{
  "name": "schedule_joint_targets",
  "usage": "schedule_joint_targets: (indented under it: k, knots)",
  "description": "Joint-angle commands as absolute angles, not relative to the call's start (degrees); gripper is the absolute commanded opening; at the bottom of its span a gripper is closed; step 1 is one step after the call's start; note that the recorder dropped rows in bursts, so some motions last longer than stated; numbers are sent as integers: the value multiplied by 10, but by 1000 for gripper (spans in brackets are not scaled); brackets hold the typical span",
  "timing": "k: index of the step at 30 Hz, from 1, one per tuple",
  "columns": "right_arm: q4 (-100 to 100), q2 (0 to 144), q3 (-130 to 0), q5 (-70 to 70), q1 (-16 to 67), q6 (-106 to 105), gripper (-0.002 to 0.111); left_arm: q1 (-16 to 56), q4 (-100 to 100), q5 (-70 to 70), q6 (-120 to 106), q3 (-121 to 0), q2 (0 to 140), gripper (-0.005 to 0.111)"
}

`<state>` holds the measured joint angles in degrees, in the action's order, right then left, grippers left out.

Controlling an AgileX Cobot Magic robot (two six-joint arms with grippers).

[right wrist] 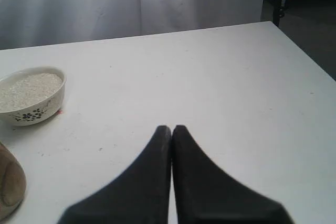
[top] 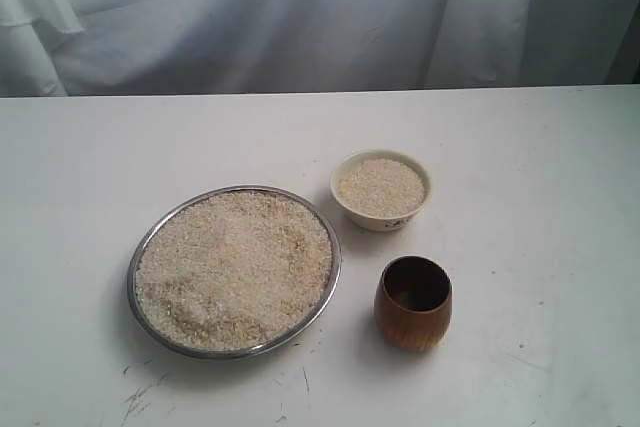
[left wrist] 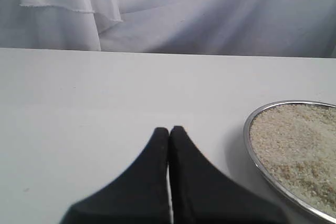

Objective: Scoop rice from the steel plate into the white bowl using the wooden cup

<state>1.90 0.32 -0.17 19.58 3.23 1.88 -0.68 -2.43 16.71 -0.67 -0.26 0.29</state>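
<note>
backdrop: white curtain (top: pixel 300 17) hanging behind a white table (top: pixel 540 167)
plate (top: pixel 131 285): left of centre on the table, covered with rice (top: pixel 235 267) pretty much rim to rim
bowl (top: pixel 385 219): at the plate's 2 o'clock, just beside it but not touching. It's got rice in it too, up near the rim
cup (top: pixel 410 322): upright at the bowl's 6 o'clock, apart from bowl and plate. Inside's too dark to tell what's in there
left fingers (left wrist: pixel 164 137): pressed together, gripping nothing, high over bare table near the plate's rim
right fingers (right wrist: pixel 166 136): same deal, squeezed together and empty, with the bowl and cup nearby
</note>
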Motion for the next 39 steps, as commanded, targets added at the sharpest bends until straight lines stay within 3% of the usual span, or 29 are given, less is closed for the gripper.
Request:
schedule_joint_targets:
  k: [1, 5, 12, 20, 32, 39]
  knots:
    - [20, 0, 0, 193, 27, 22, 0, -6, -25, 163, -5, 0, 0, 0]
    - [26, 0, 0, 173, 27, 23, 0, -6, -25, 163, -5, 0, 0, 0]
    - [26, 0, 0, -17, 27, 23, 0, -6, -25, 163, -5, 0, 0, 0]
    - [26, 0, 0, -55, 27, 23, 0, -6, -25, 163, -5, 0, 0, 0]
    - [54, 0, 0, -247, 27, 31, 0, -6, -25, 163, -5, 0, 0, 0]
    - [54, 3, -70, -265, 27, 31, 0, -6, -25, 163, -5, 0, 0, 0]
